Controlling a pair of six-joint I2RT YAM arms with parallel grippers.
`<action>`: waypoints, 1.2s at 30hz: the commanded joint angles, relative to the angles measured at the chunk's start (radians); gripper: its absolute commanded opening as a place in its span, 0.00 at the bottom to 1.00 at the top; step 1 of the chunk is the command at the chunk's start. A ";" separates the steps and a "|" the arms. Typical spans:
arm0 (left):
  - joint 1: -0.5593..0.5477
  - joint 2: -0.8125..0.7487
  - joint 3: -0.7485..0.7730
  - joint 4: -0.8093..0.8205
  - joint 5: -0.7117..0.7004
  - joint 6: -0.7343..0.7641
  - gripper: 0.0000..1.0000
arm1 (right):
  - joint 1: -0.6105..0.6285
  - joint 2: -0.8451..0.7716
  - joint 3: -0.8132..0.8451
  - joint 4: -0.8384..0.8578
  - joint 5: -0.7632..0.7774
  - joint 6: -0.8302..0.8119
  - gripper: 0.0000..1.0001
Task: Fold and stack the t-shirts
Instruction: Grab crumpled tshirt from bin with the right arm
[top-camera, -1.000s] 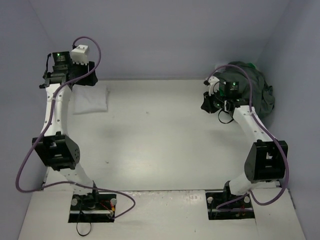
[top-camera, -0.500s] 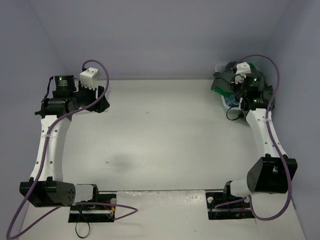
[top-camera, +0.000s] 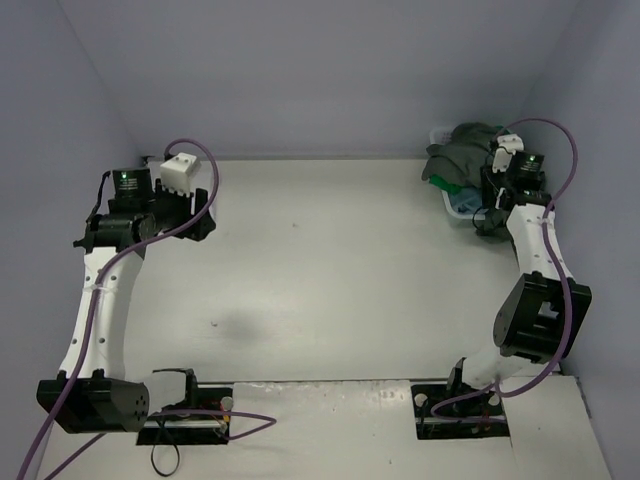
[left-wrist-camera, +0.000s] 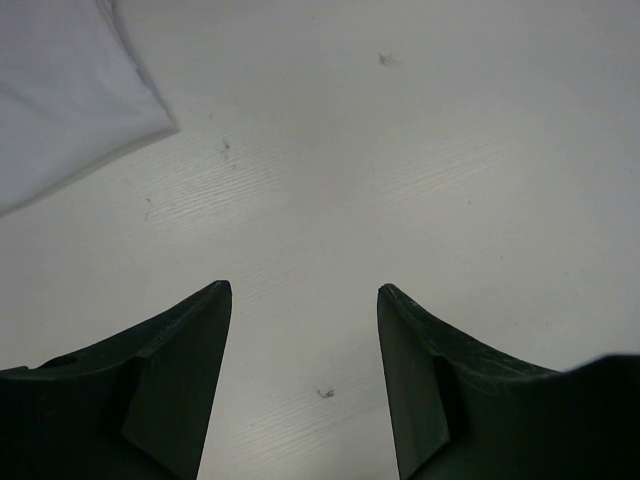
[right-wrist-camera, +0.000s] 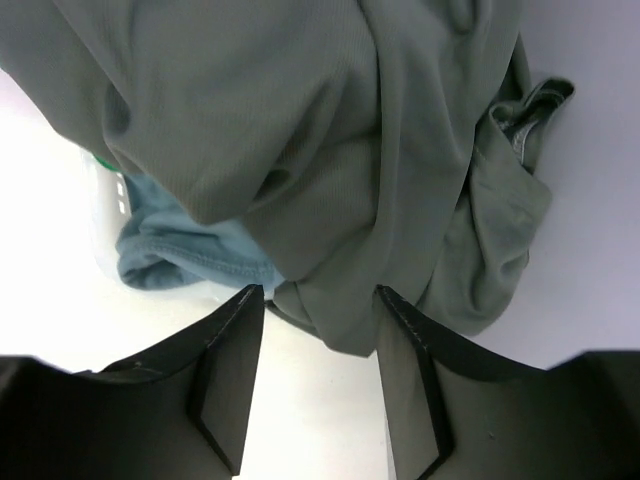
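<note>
The white t-shirt lies flat on the table at the upper left of the left wrist view. To its right my left gripper hangs open over bare table, at the far left in the top view. The other t-shirts are heaped in the basket at the far right. The dark olive-grey one lies on top. The light blue one and a sliver of the green one show beneath. My right gripper is open, with a hanging fold of the olive shirt between its fingertips.
The white slatted basket stands in the table's far right corner, close to the right wall. Purple-grey walls close in the table at the back and on both sides. Purple cables loop over both arms.
My right gripper has opened and moved from beside the heap across to the olive shirt. My left arm has swung over the white shirt, hiding it in the top view.
</note>
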 joint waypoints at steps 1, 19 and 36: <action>-0.001 -0.044 0.005 0.078 -0.040 0.009 0.55 | -0.007 0.000 0.098 0.061 -0.050 0.023 0.48; -0.002 -0.041 -0.024 0.126 -0.048 0.008 0.58 | -0.007 0.176 0.212 0.056 -0.159 0.058 0.52; -0.001 -0.035 -0.011 0.117 -0.062 -0.006 0.58 | -0.007 0.163 0.218 0.059 -0.175 0.080 0.00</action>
